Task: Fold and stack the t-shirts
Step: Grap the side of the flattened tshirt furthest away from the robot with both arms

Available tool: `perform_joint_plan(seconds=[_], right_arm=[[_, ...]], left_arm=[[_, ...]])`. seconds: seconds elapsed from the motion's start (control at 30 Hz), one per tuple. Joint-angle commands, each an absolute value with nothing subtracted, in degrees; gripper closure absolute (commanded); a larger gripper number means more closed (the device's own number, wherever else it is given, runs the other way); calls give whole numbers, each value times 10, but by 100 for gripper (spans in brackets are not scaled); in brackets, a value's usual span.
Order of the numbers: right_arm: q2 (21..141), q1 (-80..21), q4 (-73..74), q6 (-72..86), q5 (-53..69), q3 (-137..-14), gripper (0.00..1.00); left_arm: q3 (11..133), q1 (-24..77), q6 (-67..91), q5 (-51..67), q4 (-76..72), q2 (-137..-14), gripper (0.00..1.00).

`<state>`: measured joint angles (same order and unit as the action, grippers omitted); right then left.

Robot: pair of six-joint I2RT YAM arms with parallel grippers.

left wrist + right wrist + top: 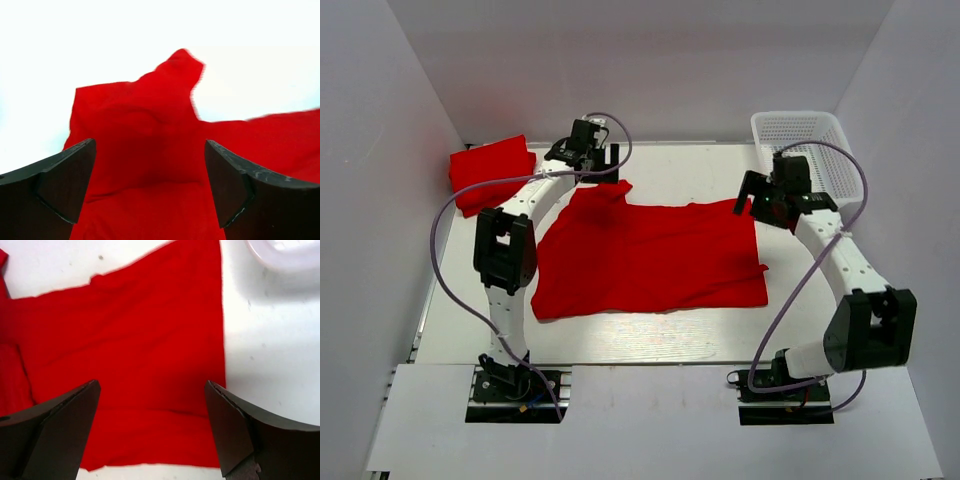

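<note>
A red t-shirt (650, 258) lies spread on the white table, its far left corner rumpled into a raised peak. It also shows in the left wrist view (150, 165) and the right wrist view (130, 350). A second red t-shirt (490, 172) lies folded at the table's far left. My left gripper (603, 160) is open and empty above the spread shirt's far left corner. My right gripper (757, 195) is open and empty above the shirt's far right corner.
A white plastic mesh basket (810, 150) stands at the far right corner, just behind the right gripper; its rim shows in the right wrist view (285, 255). White walls close in the table on three sides.
</note>
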<state>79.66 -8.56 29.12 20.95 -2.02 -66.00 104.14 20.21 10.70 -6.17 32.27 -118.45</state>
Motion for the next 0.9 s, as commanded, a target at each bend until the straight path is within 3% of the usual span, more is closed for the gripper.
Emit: perform_joint_plan(seconds=[0.0, 0.13, 0.33, 0.5, 0.63, 0.87], right_arm=[[843, -106, 249, 199, -36, -720, 10], [913, -119, 270, 200, -72, -788, 10], [989, -123, 315, 233, -113, -862, 10], [1020, -123, 323, 245, -112, -882, 10], [1022, -125, 323, 244, -112, -885, 10], [1027, -125, 309, 242, -96, -877, 10]], left_arm=[[1054, 174, 130, -43, 340, -1200, 1], [1045, 174, 18, 65, 277, -1205, 1], [1100, 186, -48, 61, 344, -1237, 1], [994, 186, -65, 51, 308, -1199, 3], [994, 192, -71, 59, 308, -1206, 5], [1005, 192, -32, 10, 284, -1243, 1]])
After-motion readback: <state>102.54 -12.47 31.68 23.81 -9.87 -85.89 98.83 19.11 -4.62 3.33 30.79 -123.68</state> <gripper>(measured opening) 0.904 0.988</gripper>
